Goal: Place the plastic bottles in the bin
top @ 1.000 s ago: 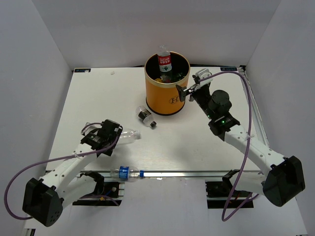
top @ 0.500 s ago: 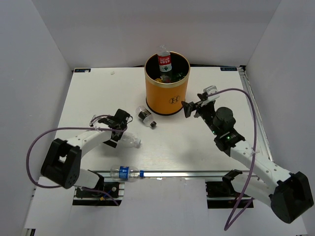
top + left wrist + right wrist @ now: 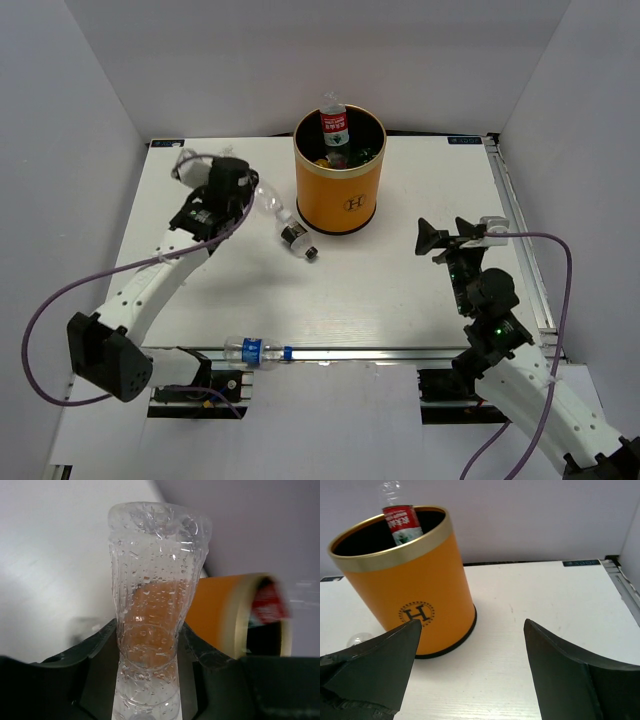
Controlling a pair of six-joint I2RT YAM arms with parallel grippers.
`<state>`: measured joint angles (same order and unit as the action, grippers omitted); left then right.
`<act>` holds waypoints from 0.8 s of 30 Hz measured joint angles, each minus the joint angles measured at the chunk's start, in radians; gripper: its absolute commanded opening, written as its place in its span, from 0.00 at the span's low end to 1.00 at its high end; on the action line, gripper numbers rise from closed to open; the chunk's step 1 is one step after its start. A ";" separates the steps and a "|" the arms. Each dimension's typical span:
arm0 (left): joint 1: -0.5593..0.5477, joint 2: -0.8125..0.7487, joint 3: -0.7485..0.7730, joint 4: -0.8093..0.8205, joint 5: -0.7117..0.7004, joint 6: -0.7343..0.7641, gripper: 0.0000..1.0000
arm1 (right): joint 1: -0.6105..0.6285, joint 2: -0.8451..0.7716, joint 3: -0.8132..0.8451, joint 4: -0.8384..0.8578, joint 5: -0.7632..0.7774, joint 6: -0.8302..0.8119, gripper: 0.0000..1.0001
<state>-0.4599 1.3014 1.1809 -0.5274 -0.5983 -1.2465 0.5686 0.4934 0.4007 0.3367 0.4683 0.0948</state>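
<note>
My left gripper [image 3: 248,192] is shut on a clear bottle [image 3: 266,199] and holds it above the table, just left of the orange bin [image 3: 340,195]. In the left wrist view the wet clear bottle [image 3: 155,590] stands between both jaws, with the bin [image 3: 220,615] behind it. A red-label bottle [image 3: 335,126] sticks out of the bin, beside something green [image 3: 357,154]. A black-label bottle [image 3: 296,238] lies on the table in front of the bin. A blue-label bottle [image 3: 256,350] lies at the near rail. My right gripper [image 3: 446,233] hangs open and empty, right of the bin [image 3: 415,590].
White walls enclose the table [image 3: 400,300] on three sides. A metal rail [image 3: 400,352] runs along the near edge and another [image 3: 515,230] along the right side. The base of the black-label bottle [image 3: 359,640] shows at the bin's lower left in the right wrist view.
The left gripper closed on the clear bottle, lifted it off the table and carried it back toward the bin's left side. The right arm drew back from the bin toward the near right.
</note>
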 measured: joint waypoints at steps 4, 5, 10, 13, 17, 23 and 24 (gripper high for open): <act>-0.001 -0.009 0.126 0.265 0.072 0.237 0.21 | 0.000 -0.045 -0.025 -0.030 0.032 0.000 0.89; -0.005 0.009 0.156 0.332 0.100 0.298 0.21 | 0.000 -0.048 -0.027 -0.035 0.035 -0.003 0.89; -0.051 0.221 0.386 0.551 0.203 0.534 0.22 | 0.000 -0.017 -0.031 -0.048 0.009 -0.040 0.89; -0.077 0.377 0.506 0.615 0.251 0.626 0.30 | -0.002 0.035 -0.031 -0.052 -0.084 -0.079 0.89; -0.101 0.555 0.633 0.626 0.263 0.714 0.61 | -0.002 0.101 -0.031 -0.053 -0.245 -0.121 0.89; -0.112 0.643 0.644 0.565 0.265 0.772 0.98 | -0.002 0.138 -0.031 -0.054 -0.413 -0.158 0.89; -0.112 0.640 0.639 0.559 0.265 0.780 0.98 | -0.002 0.139 -0.031 -0.054 -0.448 -0.162 0.89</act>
<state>-0.5716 1.9419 1.8202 0.0319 -0.3332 -0.4667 0.5667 0.6323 0.3702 0.2829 0.0204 -0.0669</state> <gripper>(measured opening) 0.981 0.895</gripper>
